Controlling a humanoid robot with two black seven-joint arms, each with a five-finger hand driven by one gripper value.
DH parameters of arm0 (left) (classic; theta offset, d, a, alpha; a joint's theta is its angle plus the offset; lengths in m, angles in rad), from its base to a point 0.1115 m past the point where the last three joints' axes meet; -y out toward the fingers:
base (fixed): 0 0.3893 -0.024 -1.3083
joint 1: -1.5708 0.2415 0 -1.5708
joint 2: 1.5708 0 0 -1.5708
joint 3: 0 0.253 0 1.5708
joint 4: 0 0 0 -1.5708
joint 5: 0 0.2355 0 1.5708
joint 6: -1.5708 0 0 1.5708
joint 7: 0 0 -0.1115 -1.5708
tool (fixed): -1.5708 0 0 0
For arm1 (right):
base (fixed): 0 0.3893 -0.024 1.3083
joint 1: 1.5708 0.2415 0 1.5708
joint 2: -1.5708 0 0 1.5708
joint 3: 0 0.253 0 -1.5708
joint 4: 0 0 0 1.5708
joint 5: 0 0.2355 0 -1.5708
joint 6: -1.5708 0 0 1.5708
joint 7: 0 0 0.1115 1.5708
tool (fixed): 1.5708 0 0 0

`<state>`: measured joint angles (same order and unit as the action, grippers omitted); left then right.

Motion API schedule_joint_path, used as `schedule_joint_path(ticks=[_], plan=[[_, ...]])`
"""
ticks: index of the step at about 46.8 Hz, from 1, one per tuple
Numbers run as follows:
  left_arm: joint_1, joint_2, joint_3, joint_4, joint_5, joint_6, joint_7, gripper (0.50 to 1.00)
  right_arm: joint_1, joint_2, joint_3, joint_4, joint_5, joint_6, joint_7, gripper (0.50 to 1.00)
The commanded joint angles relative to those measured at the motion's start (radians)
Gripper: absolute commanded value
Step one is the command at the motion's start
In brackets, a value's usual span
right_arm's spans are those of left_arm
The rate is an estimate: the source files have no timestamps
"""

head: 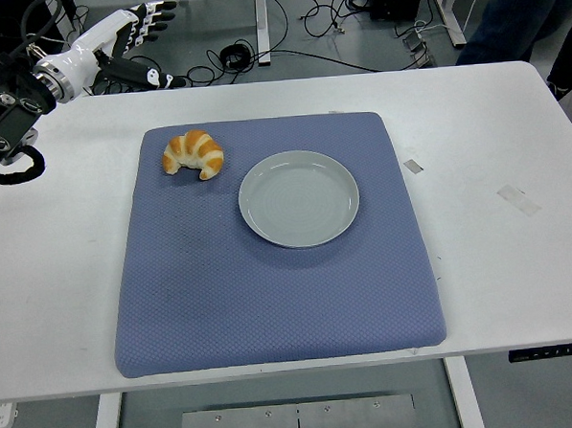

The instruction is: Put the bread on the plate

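Surface [501,289] first: white, wide, its near edge running across the bottom of the view, with a metal bracket just visible under it. Most of the middle is covered by a blue quilted mat [271,291], roughly square, its near corners rounded and its far edge sitting well back from me. Nothing lies on the near half of the mat.

Further back, a pale grey plate [299,199] rests on the mat a little right of its centre line; it holds nothing. To the left of the plate and slightly farther away lies the bread [194,154], a golden croissant with pale bands, curved so its two ends point toward the near side. It sits on the mat close to the far left corner, near the plate but not touching it.

Off to the right on the bare white surface are two small pale tape marks [518,199], one near the mat and one nearer the right edge.

At the far left the black left arm [3,114] comes in over the surface edge, cabled and jointed. Its left hand [123,36], white with dark tips, reaches past the far left corner, well apart from the bread. The fingers [155,10] are stretched out and loosely spread, holding nothing.

Beyond the surface are grey floor, tangled black cables [333,20], and a person's dark trouser leg [525,14] at the far right.
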<state>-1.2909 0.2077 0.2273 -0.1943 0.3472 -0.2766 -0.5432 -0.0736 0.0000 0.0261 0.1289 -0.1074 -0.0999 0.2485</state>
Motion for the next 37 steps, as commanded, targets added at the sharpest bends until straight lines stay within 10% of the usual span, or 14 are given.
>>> schedule_joint_path(ticks=[1, 17, 37], plan=[[-0.008, 0.016, 0.035, 0.004, 0.006, 0.0, -0.001, 0.978, 0.0, 0.0, 0.0, 0.0, 0.0, -0.001, 0.0, 1.0], [-0.077, 0.058, 0.052, 0.026, 0.076, 0.008, 0.019, 0.978, 0.0, 0.0, 0.0, 0.0, 0.0, 0.0, 0.0, 1.0], [-0.056, -0.063, 0.093, 0.026, 0.122, 0.037, 0.218, 0.971, 0.0, 0.0, 0.0, 0.0, 0.0, 0.0, 0.0, 1.0]])
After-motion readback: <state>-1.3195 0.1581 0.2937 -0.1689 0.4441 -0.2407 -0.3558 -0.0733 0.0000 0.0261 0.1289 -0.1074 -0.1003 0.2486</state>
